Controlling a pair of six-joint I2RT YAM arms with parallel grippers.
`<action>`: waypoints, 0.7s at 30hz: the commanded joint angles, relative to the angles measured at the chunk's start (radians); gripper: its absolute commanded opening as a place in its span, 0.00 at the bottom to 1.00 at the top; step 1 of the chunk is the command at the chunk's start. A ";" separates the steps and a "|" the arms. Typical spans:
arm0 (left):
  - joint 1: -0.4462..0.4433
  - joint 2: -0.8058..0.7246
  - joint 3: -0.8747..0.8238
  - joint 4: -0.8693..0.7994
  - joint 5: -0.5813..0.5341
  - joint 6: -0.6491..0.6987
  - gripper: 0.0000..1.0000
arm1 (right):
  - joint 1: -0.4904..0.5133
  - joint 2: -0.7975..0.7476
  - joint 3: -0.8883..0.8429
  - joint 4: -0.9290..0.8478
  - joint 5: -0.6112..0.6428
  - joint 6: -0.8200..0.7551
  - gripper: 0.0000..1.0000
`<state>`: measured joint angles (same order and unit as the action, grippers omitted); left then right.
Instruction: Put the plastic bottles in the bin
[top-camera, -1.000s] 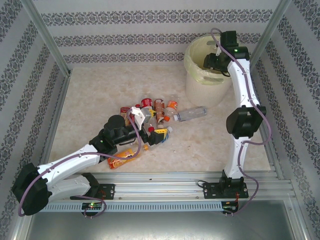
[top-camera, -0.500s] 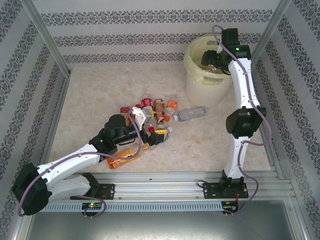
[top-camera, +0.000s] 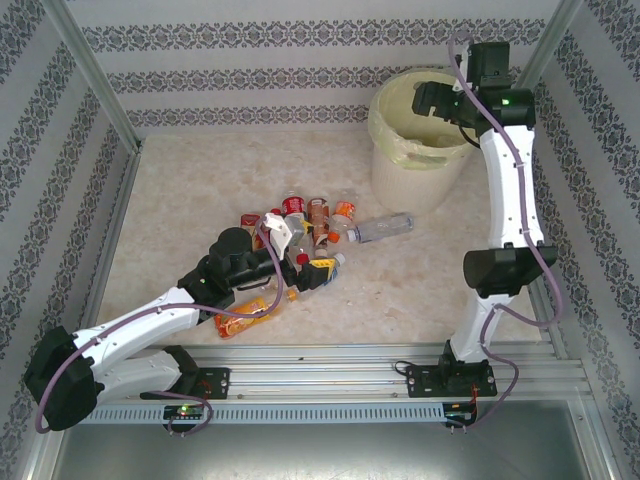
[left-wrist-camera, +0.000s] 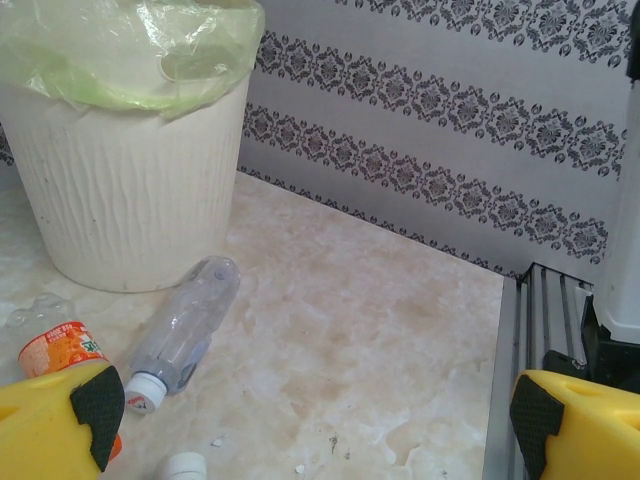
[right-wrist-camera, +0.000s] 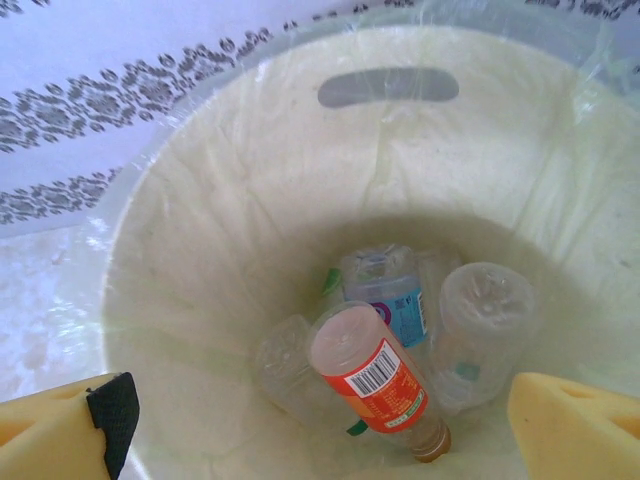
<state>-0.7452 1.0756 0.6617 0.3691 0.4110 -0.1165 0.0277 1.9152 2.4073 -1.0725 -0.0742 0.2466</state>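
Note:
A heap of plastic bottles (top-camera: 305, 222) lies mid-table, with a clear one (top-camera: 385, 227) stretched toward the bin (top-camera: 398, 180) and an orange one (top-camera: 245, 312) beside the left arm. My left gripper (top-camera: 300, 255) sits raised above the heap, open, with nothing between its fingers (left-wrist-camera: 100, 405). Ahead of it lie the clear bottle (left-wrist-camera: 185, 325) and an orange-labelled bottle (left-wrist-camera: 55, 350). My right gripper (top-camera: 432, 100) hangs open over the bin (right-wrist-camera: 200, 250). Inside lie a red-labelled bottle (right-wrist-camera: 375, 375), a blue-labelled one (right-wrist-camera: 395, 295) and two clear ones (right-wrist-camera: 480, 320).
Patterned walls close the table in on three sides. A metal rail (top-camera: 380, 360) runs along the near edge and another (left-wrist-camera: 510, 370) down the right side. The bin's handle cut-out (right-wrist-camera: 388, 87) faces the back wall. Bare marble (top-camera: 200, 190) lies left of the heap.
My right gripper has opened wide and drawn up and to the right above the bin. The left arm and the heap have stayed put.

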 joint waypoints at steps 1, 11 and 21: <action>-0.008 -0.003 0.033 -0.014 0.010 0.014 1.00 | -0.004 -0.047 -0.078 0.028 -0.032 -0.020 0.95; -0.008 -0.009 0.084 -0.139 0.039 0.068 1.00 | 0.119 -0.437 -0.623 0.290 -0.020 -0.034 0.95; -0.018 -0.042 0.220 -0.492 0.000 0.111 1.00 | 0.311 -0.822 -1.107 0.376 0.035 0.069 0.95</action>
<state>-0.7471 1.0668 0.8333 0.0311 0.4213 -0.0292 0.3126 1.1454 1.3872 -0.7383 -0.0666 0.2607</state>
